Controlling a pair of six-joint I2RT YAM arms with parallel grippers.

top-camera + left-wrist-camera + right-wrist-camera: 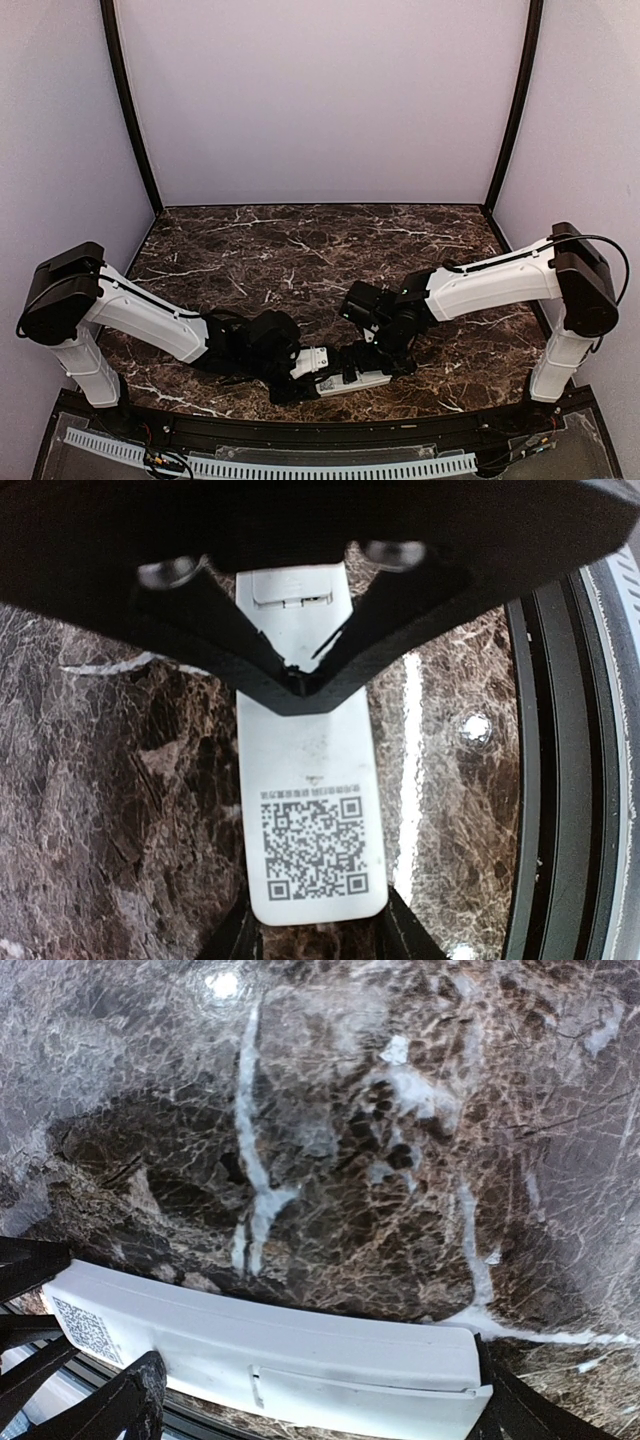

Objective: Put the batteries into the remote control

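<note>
Bracing the remote control [352,382] back-up on the surface [350,1160], your left gripper [320,937] seems clamped across it; right gripper [312,1405] straddles it wide, holding nothing. Batteries not in view.

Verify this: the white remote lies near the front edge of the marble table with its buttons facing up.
Not quite. The remote lies near the table's front edge with its back facing up, not its buttons: the left wrist view shows the code sticker on top.
</note>
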